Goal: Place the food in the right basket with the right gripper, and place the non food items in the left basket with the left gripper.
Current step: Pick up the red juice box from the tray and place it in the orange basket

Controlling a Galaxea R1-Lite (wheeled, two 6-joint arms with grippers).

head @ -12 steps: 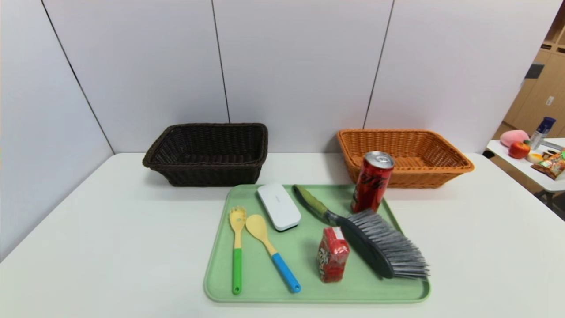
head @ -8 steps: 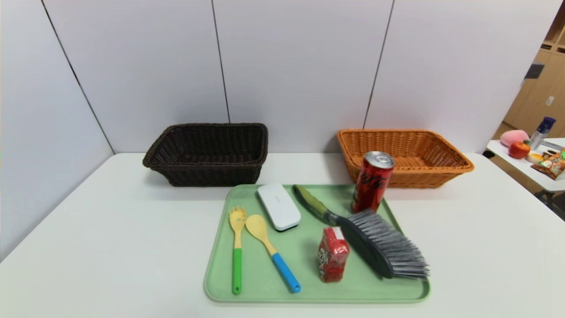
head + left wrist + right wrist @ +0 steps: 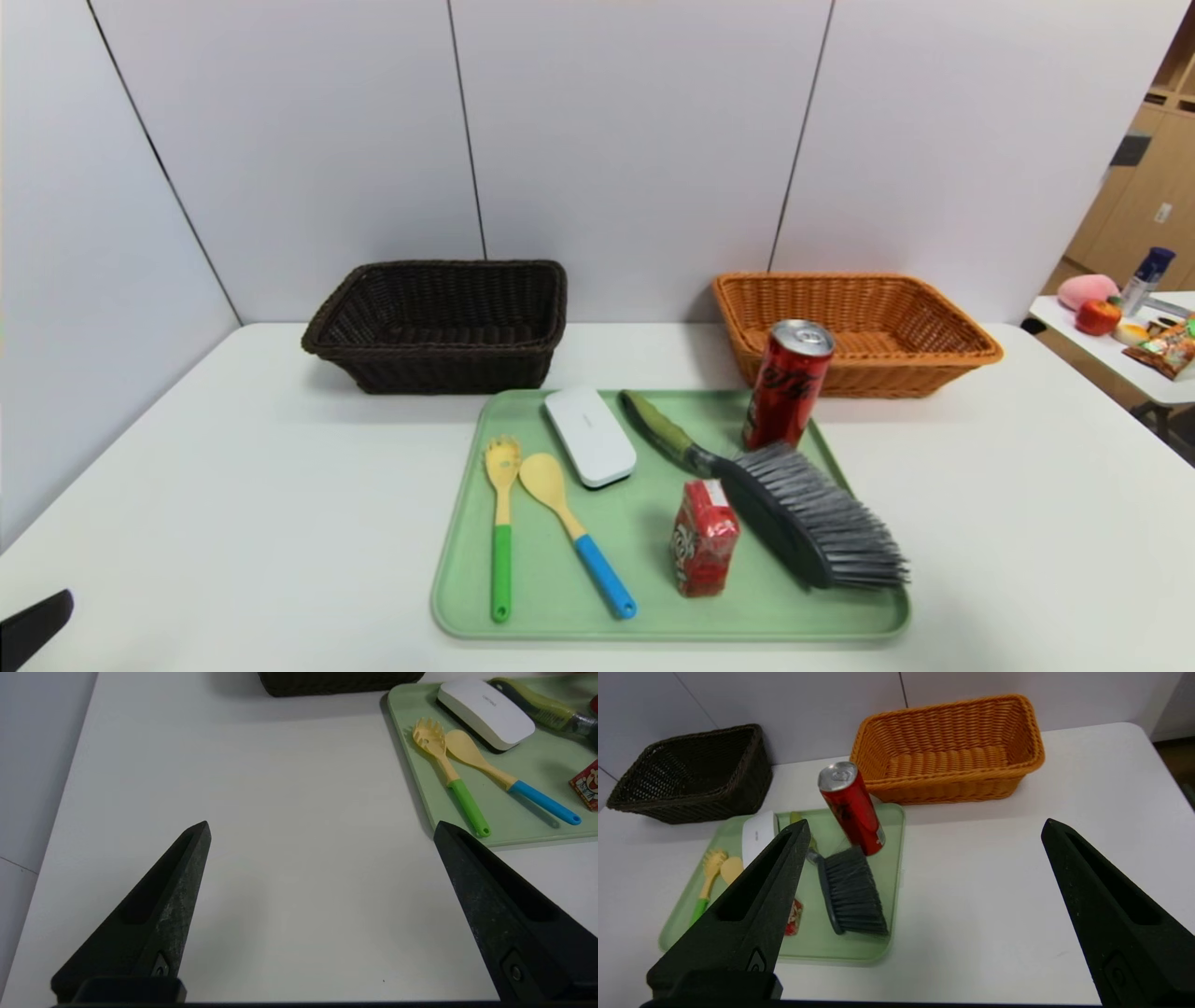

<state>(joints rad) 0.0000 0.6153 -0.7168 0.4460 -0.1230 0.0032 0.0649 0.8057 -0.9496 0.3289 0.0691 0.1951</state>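
Bare table (image 3: pixel 261 485) lies left of the tray (image 3: pixel 467 560); the upright can (image 3: pixel 787 383) fronts the orange basket (image 3: pixel 934 359).

You are looking at a lab-like test room: a bare white desk (image 3: pixel 233 485) backed by plain grey wall panels (image 3: pixel 635 140), a second table (image 3: pixel 1134 369) of props, and wooden cabinets (image 3: pixel 1139 196) beyond it, the last two far from either claw.
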